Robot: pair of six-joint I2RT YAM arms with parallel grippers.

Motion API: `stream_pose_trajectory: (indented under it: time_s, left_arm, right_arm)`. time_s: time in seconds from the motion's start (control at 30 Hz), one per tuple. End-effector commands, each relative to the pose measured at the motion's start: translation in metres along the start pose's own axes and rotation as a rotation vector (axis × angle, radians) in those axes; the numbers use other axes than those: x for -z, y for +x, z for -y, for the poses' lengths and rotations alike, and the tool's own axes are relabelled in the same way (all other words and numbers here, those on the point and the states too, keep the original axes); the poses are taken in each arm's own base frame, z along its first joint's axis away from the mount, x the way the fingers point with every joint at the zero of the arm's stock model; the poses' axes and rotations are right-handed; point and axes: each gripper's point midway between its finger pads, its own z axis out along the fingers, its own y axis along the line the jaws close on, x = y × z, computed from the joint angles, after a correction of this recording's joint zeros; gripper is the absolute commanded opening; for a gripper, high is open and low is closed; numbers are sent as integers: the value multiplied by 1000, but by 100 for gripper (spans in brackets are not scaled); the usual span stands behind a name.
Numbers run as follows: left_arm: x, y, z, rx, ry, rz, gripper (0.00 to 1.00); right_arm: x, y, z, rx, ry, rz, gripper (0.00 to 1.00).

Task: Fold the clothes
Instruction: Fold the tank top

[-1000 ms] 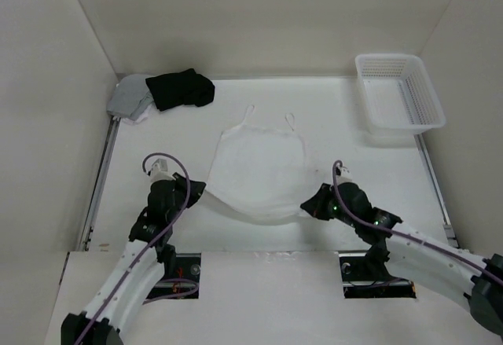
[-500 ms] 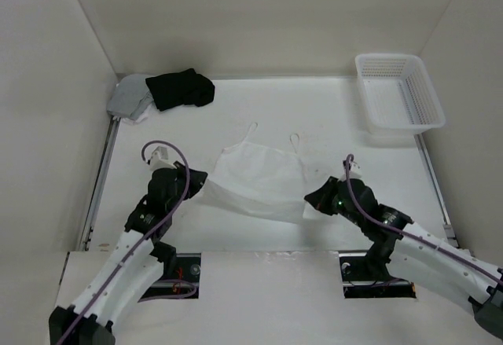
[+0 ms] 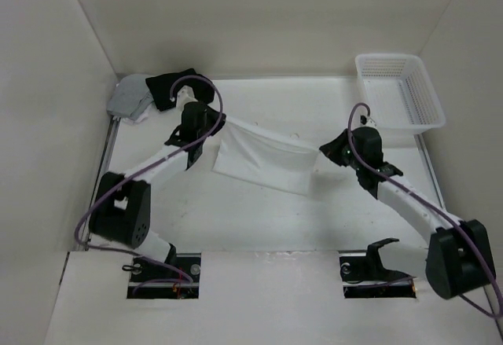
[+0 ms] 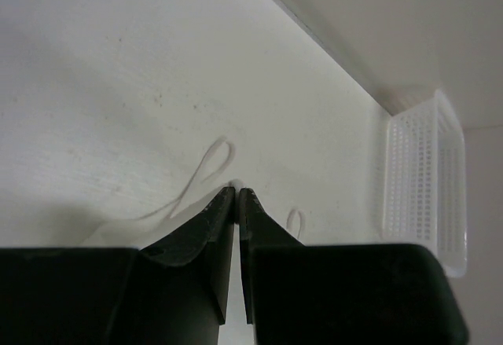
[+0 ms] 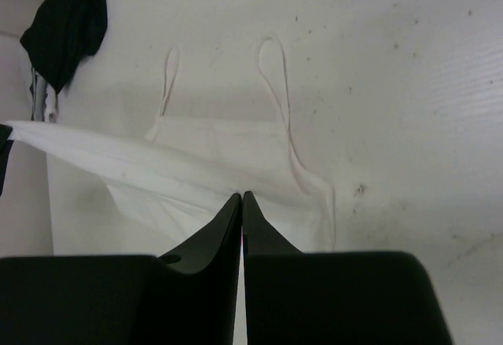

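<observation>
The clothes, a white camisole [image 3: 263, 163], hang stretched between my two grippers above the middle of the table, with the hem edge taut from one to the other. My left gripper [image 3: 219, 127] is shut on the hem's left corner; in its wrist view the fingertips [image 4: 236, 192] pinch a bit of white cloth, and a strap [image 4: 191, 190] lies on the table below. My right gripper [image 3: 324, 150] is shut on the right corner. Its wrist view shows the camisole [image 5: 220, 144] folded over under the shut gripper [image 5: 241, 196], both straps lying flat beyond it.
A black garment [image 3: 181, 87] and a grey garment [image 3: 130, 97] are bunched in the back left corner. A white plastic basket [image 3: 397, 93] stands at the back right. Walls close in the table on the left, back and right.
Both arms have reached from the near edge toward the back, carrying the hem up and over the camisole's body toward the straps. Both grippers have stayed shut.
</observation>
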Motion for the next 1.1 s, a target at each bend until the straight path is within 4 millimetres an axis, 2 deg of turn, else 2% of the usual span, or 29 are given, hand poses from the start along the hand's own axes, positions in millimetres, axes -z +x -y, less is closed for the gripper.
stream_pose_trajectory:
  time_s: [0.0, 0.07, 0.13, 0.2, 0.23, 0.3, 0.4, 0.43, 0.5, 0.53, 0.57, 0.6, 0.67, 0.7, 0.8, 0.87, 0.97, 1.07]
  left_arm:
    - [-39, -22, 29, -14, 54, 77, 6]
    - [-64, -17, 12, -14, -9, 70, 9]
    - [-82, -13, -8, 0, -68, 72, 20]
    - [-87, -10, -17, 10, -84, 70, 36]
    - [-83, -10, -19, 15, -79, 69, 40]
    - [-61, -12, -19, 7, -59, 92, 42]
    - [-18, -3, -33, -8, -51, 106, 41]
    - [-4, 4, -42, -13, -57, 100, 39]
    - [17, 21, -64, -27, -81, 72, 34]
    - [27, 29, -78, -30, -98, 52, 32]
    - [36, 37, -92, -30, -114, 32, 30]
    - [44, 45, -108, -29, -135, 10, 30]
    - [50, 58, -122, -29, -135, -40, 32]
    - [51, 63, -127, -28, -137, -63, 33]
    - [49, 75, -132, -30, -119, -112, 34]
    - [46, 79, -134, -37, -118, -125, 35]
    - [39, 85, -137, -38, -124, -145, 36]
    - [34, 90, -142, -30, -140, -148, 31]
  right_arm:
    - [-25, -38, -25, 15, -97, 64, 6]
    - [-49, -46, -14, -13, -69, 64, 10]
    - [-70, -55, -4, -31, -43, 78, 19]
    - [-84, -57, 3, -49, -25, 73, 36]
    - [-85, -57, 4, -54, -23, 71, 41]
    - [-75, -54, 5, -43, -20, 91, 46]
    - [-52, -30, 5, -6, -10, 100, 47]
    - [-44, -17, 4, 12, -12, 93, 43]
    - [-32, 12, 4, 37, -24, 56, 28]
    - [-24, 29, 4, 45, -30, 29, 15]
    - [-18, 45, 6, 48, -34, 5, 7]
    - [-11, 59, 7, 49, -38, -16, 4]
    - [1, 80, 13, 51, -36, -35, 5]
    - [6, 89, 15, 50, -37, -46, 9]
    - [18, 107, 21, 50, -41, -70, 16]
    - [22, 112, 25, 47, -34, -77, 19]
    - [24, 116, 34, 27, -13, -75, 31]
    - [24, 119, 39, 6, 3, -77, 37]
